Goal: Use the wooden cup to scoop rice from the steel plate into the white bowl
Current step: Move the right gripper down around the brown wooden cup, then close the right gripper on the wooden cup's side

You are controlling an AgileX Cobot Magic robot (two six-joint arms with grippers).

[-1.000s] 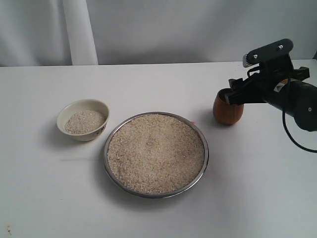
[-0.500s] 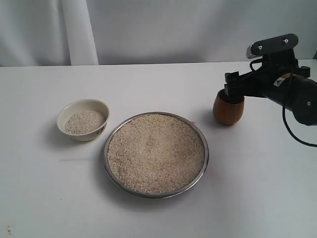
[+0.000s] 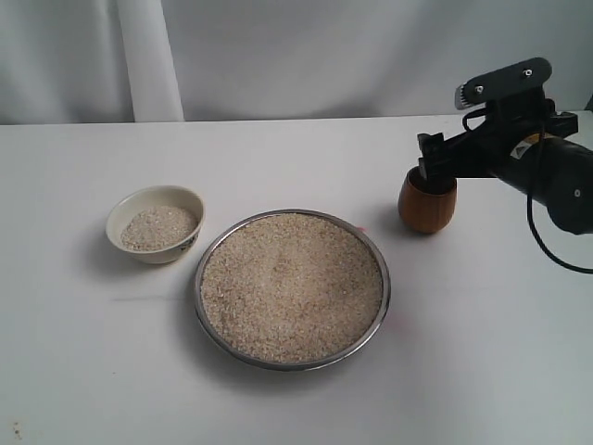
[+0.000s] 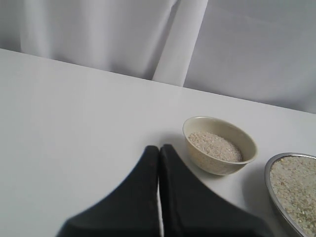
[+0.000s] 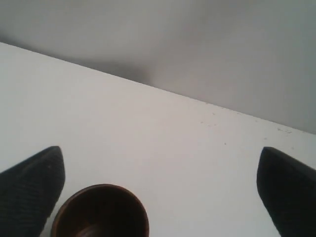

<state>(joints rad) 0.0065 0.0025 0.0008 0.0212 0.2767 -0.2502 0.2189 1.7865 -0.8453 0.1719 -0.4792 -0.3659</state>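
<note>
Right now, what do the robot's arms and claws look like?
The right arm is chunky and black, with a black screwed plate on top and a thin black cable looping underneath. The right gripper is black too; its fingers have a fine bumpy texture. The left gripper has two smooth black wedge-shaped fingers.

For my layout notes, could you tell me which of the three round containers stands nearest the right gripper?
The reddish-brown wooden cup, right of the steel plate: the open right gripper hangs at it, while the white bowl sits beyond the plate.
</note>
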